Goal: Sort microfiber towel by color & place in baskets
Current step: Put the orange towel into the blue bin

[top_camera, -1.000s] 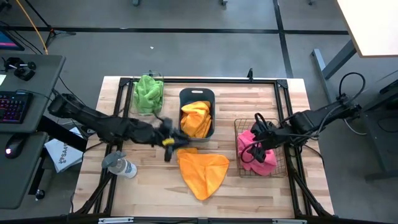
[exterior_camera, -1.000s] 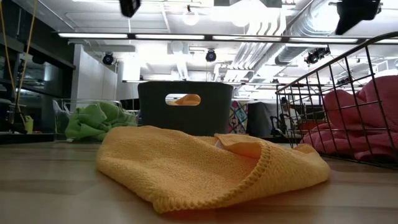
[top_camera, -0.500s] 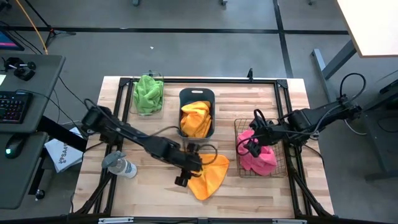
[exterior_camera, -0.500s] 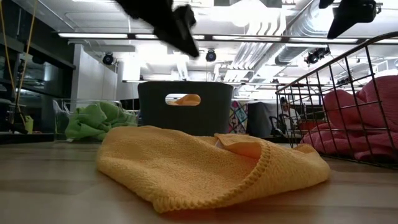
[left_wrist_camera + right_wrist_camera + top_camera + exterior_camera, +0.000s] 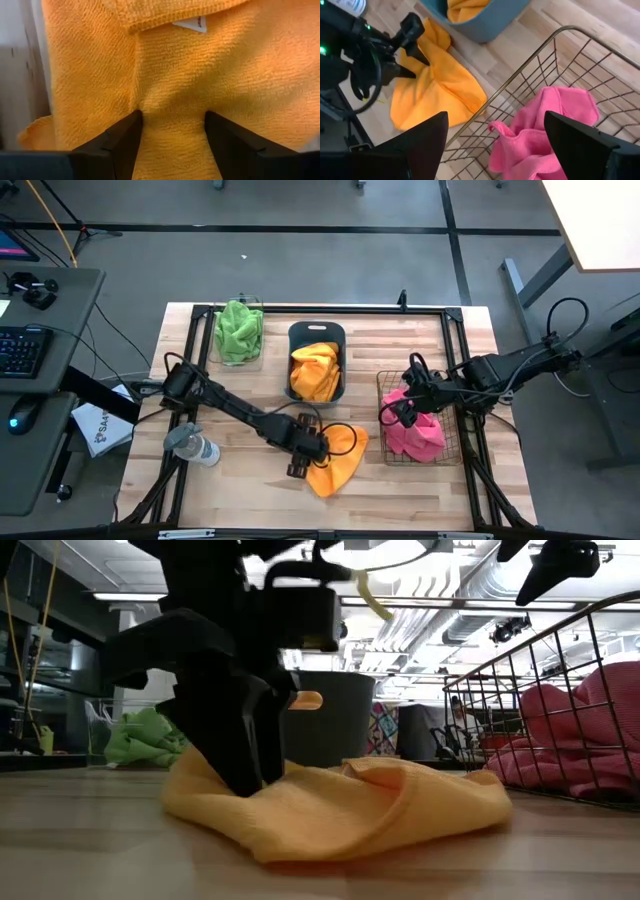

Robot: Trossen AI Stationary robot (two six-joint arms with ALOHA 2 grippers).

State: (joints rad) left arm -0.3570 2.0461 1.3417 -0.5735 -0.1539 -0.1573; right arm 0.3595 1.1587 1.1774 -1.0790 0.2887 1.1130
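On nubby orange terry towel (image 5: 190,75), left pincer (image 5: 172,125) spread.

front strip of tabletop (image 5: 240,495): bare wood, easy pass
left edge: plastic bottle (image 5: 192,445) lying there, kinda in the way
middle: left hand (image 5: 300,468) pressed down on the orange towel (image 5: 335,465), fingers spread
back row: clear bin (image 5: 238,335), blue tub (image 5: 317,363), gaps between them
right side: wire basket (image 5: 412,425) with right hand (image 5: 393,412) hovering over it, open
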